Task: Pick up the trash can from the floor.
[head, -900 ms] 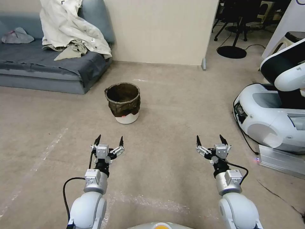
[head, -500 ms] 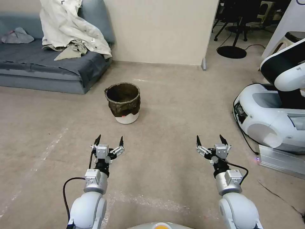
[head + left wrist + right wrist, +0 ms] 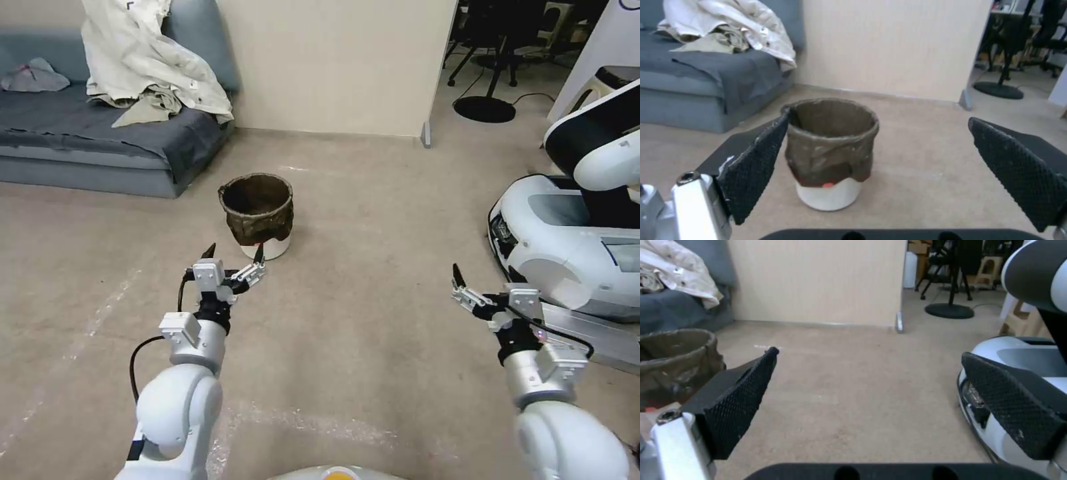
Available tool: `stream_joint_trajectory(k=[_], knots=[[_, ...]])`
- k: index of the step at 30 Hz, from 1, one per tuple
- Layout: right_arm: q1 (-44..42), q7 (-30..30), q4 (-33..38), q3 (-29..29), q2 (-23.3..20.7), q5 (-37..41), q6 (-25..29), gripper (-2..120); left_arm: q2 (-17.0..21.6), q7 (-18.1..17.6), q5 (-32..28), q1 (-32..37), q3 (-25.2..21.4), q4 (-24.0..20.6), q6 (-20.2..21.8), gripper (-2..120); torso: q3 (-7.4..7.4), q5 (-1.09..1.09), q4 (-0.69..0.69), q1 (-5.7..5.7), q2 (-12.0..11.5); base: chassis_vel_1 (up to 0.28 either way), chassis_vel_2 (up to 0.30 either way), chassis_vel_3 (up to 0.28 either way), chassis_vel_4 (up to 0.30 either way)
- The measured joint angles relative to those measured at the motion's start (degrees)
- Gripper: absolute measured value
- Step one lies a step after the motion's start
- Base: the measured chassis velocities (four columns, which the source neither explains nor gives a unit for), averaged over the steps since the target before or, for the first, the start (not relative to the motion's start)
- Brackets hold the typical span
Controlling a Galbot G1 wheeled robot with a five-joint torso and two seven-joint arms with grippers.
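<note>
The bin (image 3: 257,217) stands upright on the floor (image 3: 373,220), just ahead of the left gripper (image 3: 233,255) — the nearer one, its jaws spread wide and empty, not touching. A crinkled dark bag folds over the rim; white base, small red mark. The right gripper (image 3: 467,287) hangs well apart — open, empty.

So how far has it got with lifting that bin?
Barely started. Done: the left pincer is open, just short of the bin and aimed at it, which sits between its fingers in the left wrist view. In hand: closing the gap; nothing touches the bin. Left: gripping and lifting; it stands upright on the floor. The right pincer hangs open off to the side.
</note>
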Motion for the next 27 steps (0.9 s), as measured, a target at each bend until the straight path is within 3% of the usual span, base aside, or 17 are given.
stream_joint_trajectory(k=[9,27], knots=[[0.36,-0.19,-2.8,-0.34,-0.65,1.48,4.84,100,-0.12,0.23,-0.45,1.21,-0.56,0.94,-1.14,100,0.0,-0.01,-0.01,0.0,0.0,0.0,0.0,0.0,0.0],[1.53,-0.07,-4.41,-0.99,-1.5,3.75,6.25,100,-1.01,-0.28,-0.04,3.33,-0.86,-0.31,-1.79,98,0.0,-0.01,-0.01,0.0,0.0,0.0,0.0,0.0,0.0]])
